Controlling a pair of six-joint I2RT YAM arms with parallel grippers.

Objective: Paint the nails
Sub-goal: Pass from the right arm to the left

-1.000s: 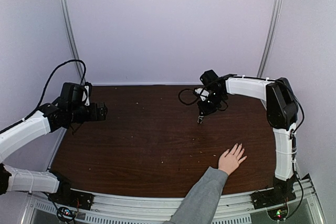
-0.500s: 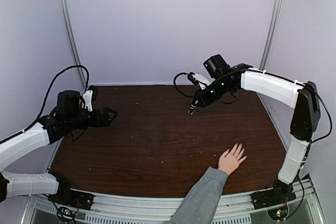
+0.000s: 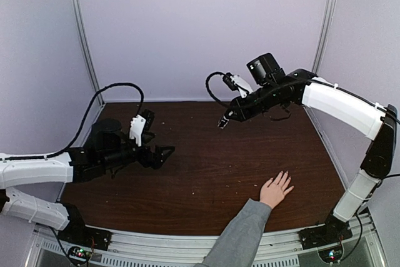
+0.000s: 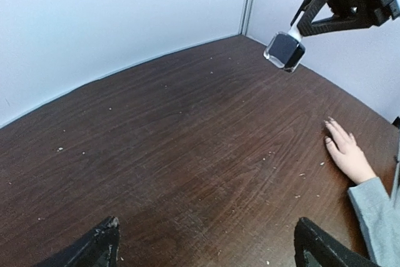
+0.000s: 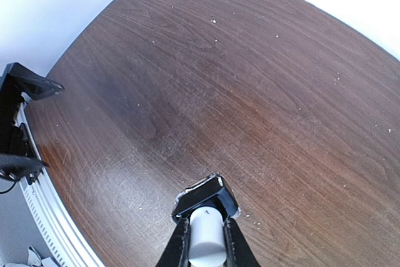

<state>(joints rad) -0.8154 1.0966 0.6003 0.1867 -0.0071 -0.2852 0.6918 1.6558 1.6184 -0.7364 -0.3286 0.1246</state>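
A light-skinned hand (image 3: 276, 189) with spread fingers and a grey sleeve lies flat on the brown table at the front right; it also shows in the left wrist view (image 4: 345, 154). Its nails are small but can be made out. My right gripper (image 3: 225, 120) is shut on the white cap of a small dark polish bottle (image 5: 206, 199) and holds it high above the table's back middle; the bottle also shows in the left wrist view (image 4: 285, 51). My left gripper (image 3: 164, 155) is open and empty, well above the table's left middle, its fingertips (image 4: 100, 248) wide apart.
The brown wooden table (image 3: 200, 167) carries small pale crumbs. White walls and two metal posts (image 3: 81, 35) close the back. A metal rail (image 3: 187, 245) runs along the near edge. The grey sleeve (image 3: 240, 236) crosses the front edge.
My left arm has swung right and forward, from the left edge toward the table's middle. My right arm has lifted the bottle higher and moved it slightly left.
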